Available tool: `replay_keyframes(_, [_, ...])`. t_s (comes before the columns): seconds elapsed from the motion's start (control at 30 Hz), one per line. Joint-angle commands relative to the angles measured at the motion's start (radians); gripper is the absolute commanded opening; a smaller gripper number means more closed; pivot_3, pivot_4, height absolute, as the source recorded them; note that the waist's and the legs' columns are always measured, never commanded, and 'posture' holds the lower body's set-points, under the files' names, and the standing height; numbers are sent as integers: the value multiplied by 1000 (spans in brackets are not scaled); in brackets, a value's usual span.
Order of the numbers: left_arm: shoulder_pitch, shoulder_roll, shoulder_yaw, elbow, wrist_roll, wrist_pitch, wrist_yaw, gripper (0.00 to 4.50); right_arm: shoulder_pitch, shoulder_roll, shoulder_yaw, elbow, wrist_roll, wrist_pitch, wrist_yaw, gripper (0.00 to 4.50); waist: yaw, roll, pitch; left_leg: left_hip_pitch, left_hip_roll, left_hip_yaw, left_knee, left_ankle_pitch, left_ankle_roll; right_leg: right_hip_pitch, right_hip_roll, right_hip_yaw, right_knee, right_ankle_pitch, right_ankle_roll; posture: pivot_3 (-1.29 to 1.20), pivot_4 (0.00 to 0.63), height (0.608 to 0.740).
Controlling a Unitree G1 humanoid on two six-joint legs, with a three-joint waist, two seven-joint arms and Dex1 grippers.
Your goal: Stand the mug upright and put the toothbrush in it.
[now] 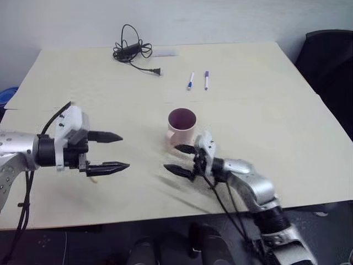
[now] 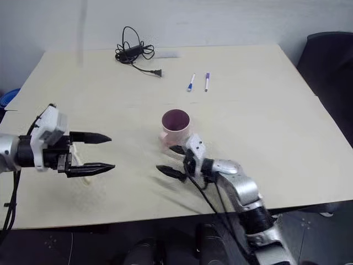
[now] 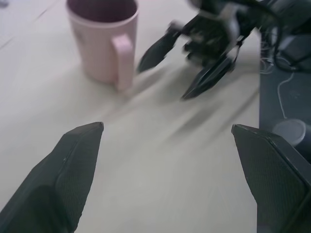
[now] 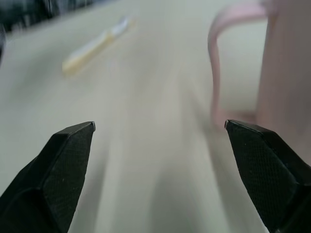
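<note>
Since the mug stands upright, step in hand: only the toothbrush transfer is judged to be left.
Toothbrush (image 4: pixel 97 43): laid flat on the table (image 1: pixel 265 143), well apart from the mug, close under the left claw's fingertips; seen blurred in the right wrist view.
Toothbrush handling: judged light, stiff and slim, with smooth plastic that may slip or roll under a pinch. The mid-handle is the best place to be gripped, across its narrow width, with the bristled head left free. Which end carries the bristles cannot be told.
Right claw (image 1: pixel 185 160): jaws spread wide, nothing held, set low over the table just beside the mug on its near side.
Left claw (image 1: pixel 107 152): jaws spread wide, nothing held, pointed toward the mug from the left.
Mug (image 1: pixel 182 126): placed mid-table, mouth up, dark inside shown, handle turned toward the near edge.
Mug handling: judged rigid, light enough to be tipped by a sideways knock, and possibly breakable; the toothbrush should be lowered straight into the mouth.
Markers (image 1: pixel 198 80): two, laid beyond the mug.
Cable (image 1: pixel 131 51): coiled at the far edge.
</note>
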Motion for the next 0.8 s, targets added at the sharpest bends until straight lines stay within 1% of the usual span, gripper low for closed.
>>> replay_keyframes(0.03, [166, -15, 265, -57, 32, 48, 9, 4500, 8, -196, -106, -170, 125, 80, 180, 4480, -1, 0, 0, 0, 0, 0, 0, 0, 1, 0, 0, 0, -1, 0, 0, 0, 150, 740])
replay_keyframes(0.1, [297, -61, 429, -64, 76, 71, 25, 4500, -14, -321, -191, -194, 218, 112, 298, 4480, -5, 1, 1, 1, 0, 1, 0, -1, 0, 0, 1, -2, -2, 0, 0, 0, 150, 740])
replay_keyframes(0.2, [423, -121, 620, -54, 119, 117, 76, 4500, -90, -433, -278, -164, 322, 163, 400, 4480, -1, -2, 1, 4, 0, 2, 0, -1, 0, 1, 2, -2, -3, -1, -1, 0, 150, 740])
replay_keyframes(0.27, [516, -153, 726, -46, 146, 142, 81, 4500, -155, -469, -312, -137, 374, 206, 427, 4480, 0, -2, 1, 5, 1, 1, 0, -1, -1, 1, 1, -3, -2, -1, -4, 0, 150, 740])
replay_keyframes(0.33, [638, -197, 821, -21, 194, 92, 45, 4500, -208, -487, -337, -116, 404, 228, 439, 4480, -2, -3, 1, 5, 2, 0, 0, -2, -2, 2, -2, -3, -2, -1, -6, 0, 150, 740])
replay_keyframes(0.43, [729, -219, 886, 32, 210, 39, 12, 4500, -242, -492, -342, -96, 411, 233, 443, 4480, 1, -4, 1, 5, 3, 0, -1, -3, -5, 0, -2, -4, -2, -3, -8, 0, 150, 740])
replay_keyframes(0.47, [737, -217, 890, 49, 208, 34, 11, 4500, -245, -490, -336, -92, 402, 227, 441, 4480, 6, -4, 0, 4, 3, -1, 0, -3, -5, 0, -2, -4, -2, -3, -9, 0, 150, 740])
replay_keyframes(0.57, [687, -192, 845, 28, 171, 103, 65, 4500, -242, -481, -311, -88, 352, 183, 426, 4480, 16, -4, 0, 3, 4, -3, 0, -4, -4, 1, -4, -4, -2, -3, -9, 0, 150, 740])
replay_keyframes(0.7, [456, -165, 671, -68, 57, 373, 264, 4500, -231, -473, -322, -128, 365, 195, 386, 4480, 29, -3, 0, 4, 3, -4, 0, -3, -2, 2, -6, -2, -1, -2, -6, 0, 150, 740])
replay_keyframes(0.8, [197, -196, 524, -96, 55, 624, 458, 4500, -221, -479, -344, -162, 380, 212, 354, 4480, 28, -4, 0, 4, 2, -5, 0, -1, -2, 2, -8, 1, 0, 0, -5, 0, 150, 740])
